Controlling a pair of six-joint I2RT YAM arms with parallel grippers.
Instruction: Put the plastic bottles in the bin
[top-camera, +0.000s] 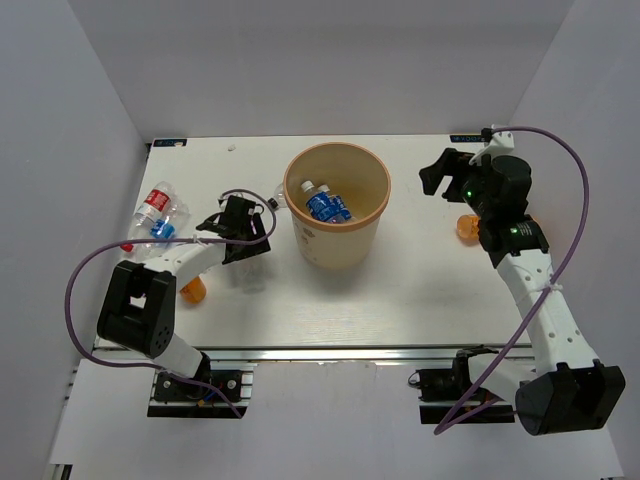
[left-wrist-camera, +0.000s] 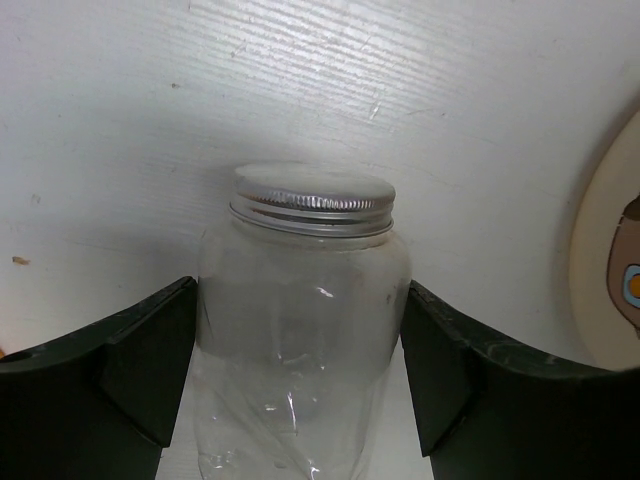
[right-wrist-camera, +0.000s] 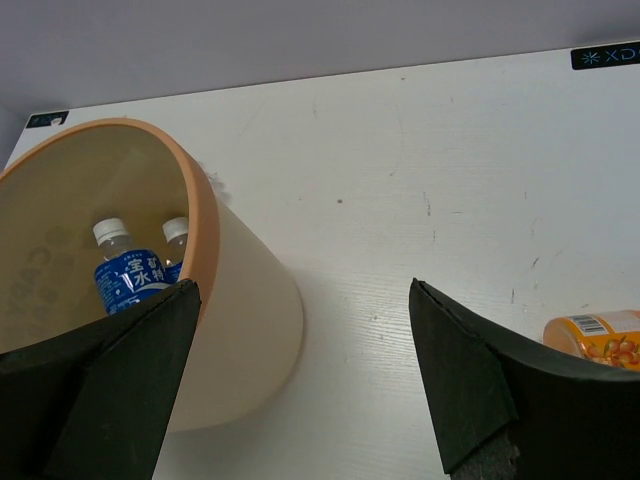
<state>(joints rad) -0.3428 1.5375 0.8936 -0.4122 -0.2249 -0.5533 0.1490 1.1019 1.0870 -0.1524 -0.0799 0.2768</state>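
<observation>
The beige bin (top-camera: 372, 225) stands mid-table with two blue-labelled bottles (top-camera: 322, 203) inside; the right wrist view shows the bin (right-wrist-camera: 250, 330) and those bottles (right-wrist-camera: 130, 275) too. My left gripper (top-camera: 245, 225) is left of the bin. Its fingers (left-wrist-camera: 150, 360) press both sides of a clear unlabelled bottle (left-wrist-camera: 305, 300) with a silver cap. My right gripper (top-camera: 432, 178) is open and empty to the right of the bin. A red-labelled bottle (top-camera: 153, 205), a blue-labelled bottle (top-camera: 165, 230) and an orange bottle (top-camera: 193, 291) lie at the left. Another orange bottle (top-camera: 466, 228) lies under my right arm.
The bin's wall (left-wrist-camera: 605, 270) is close on the right of the left gripper. A clear bottle lies between the left gripper and the bin. The orange bottle (right-wrist-camera: 595, 338) is just right of the right gripper's fingers. White walls enclose the table.
</observation>
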